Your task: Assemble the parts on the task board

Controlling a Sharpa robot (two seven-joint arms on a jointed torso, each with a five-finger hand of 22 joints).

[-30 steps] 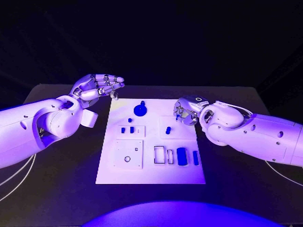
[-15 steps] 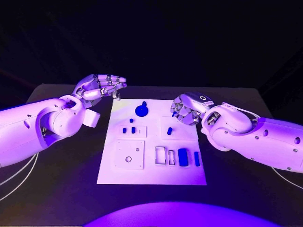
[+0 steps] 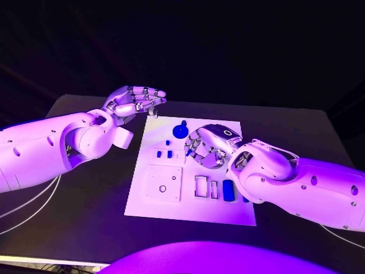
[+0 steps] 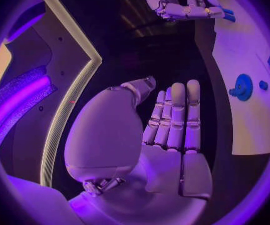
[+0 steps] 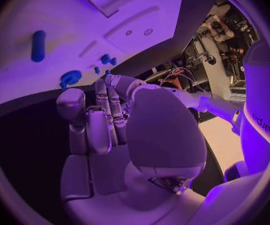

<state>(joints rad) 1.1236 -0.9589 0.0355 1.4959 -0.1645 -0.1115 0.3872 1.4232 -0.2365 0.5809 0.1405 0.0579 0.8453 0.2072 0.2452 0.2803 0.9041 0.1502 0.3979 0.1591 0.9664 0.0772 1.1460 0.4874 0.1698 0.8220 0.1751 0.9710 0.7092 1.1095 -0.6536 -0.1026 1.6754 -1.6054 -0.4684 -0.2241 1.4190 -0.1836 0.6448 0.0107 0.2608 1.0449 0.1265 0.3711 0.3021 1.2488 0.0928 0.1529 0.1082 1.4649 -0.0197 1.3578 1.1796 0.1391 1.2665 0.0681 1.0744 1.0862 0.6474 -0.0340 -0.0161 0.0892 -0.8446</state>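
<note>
Since half a second ago my right hand (image 3: pixel 209 147) has slid in from the board's right edge to hang over the middle of the task board (image 3: pixel 150 205), while the left hand (image 3: pixel 137 101) has barely shifted at the far left corner. Nearest me on the board, the long blue part (image 3: pixel 228 189) lies beside the pale slots; past it, small blue parts (image 3: pixel 163 153) sit in the mid-left recess, and the round blue knob (image 3: pixel 180 131) stands at the far end. The right hand's fingers are curled downward and I see a small blue part in them; the left hand's fingers are drawn together, empty. To do this step well, I judge I should lower slowly and line up the held part before opening. The black table (image 3: pixel 84 228) runs into a dark room beyond.
</note>
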